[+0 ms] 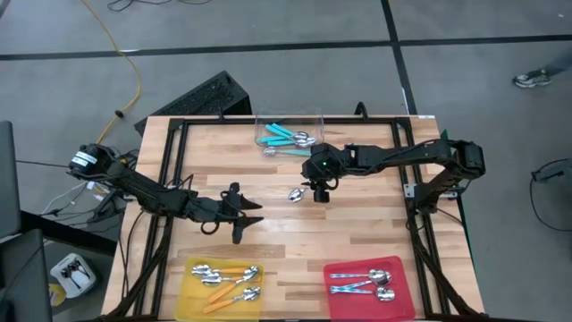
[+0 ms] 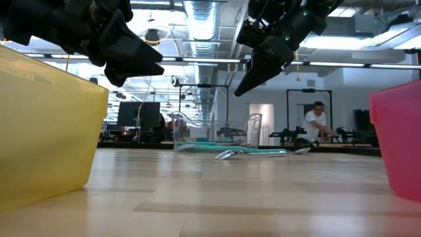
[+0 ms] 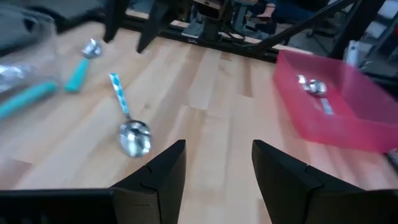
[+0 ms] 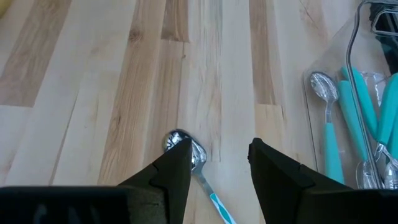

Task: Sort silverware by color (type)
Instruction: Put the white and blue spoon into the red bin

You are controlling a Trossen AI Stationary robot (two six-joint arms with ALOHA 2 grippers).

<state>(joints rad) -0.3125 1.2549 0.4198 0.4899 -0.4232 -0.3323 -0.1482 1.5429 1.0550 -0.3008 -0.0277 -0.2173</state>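
Note:
A lone spoon with a teal handle [image 1: 295, 192] lies flat on the wood at mid-table; it shows as the spoon [image 4: 186, 149] in the right wrist view and the spoon [image 3: 129, 124] in the left wrist view. My right gripper [image 1: 319, 190] [image 4: 219, 158] hovers open just above it, raised clear of the table in the low view [image 2: 253, 76]. My left gripper [image 1: 243, 216] [image 3: 217, 162] is open, raised over the table's left middle. Teal spoons [image 1: 288, 136] lie in the clear tub. Orange-handled spoons [image 1: 225, 277] lie in the yellow tray, blue-and-white-handled ones [image 1: 365, 283] in the red tray.
The clear tub [image 1: 315, 116] stands at the far middle of the table. The yellow tray [image 1: 189, 300] and the red tray [image 1: 332, 304] sit at the near edge. A black frame [image 1: 170, 170] runs along the table's sides. A person sits in the room beyond.

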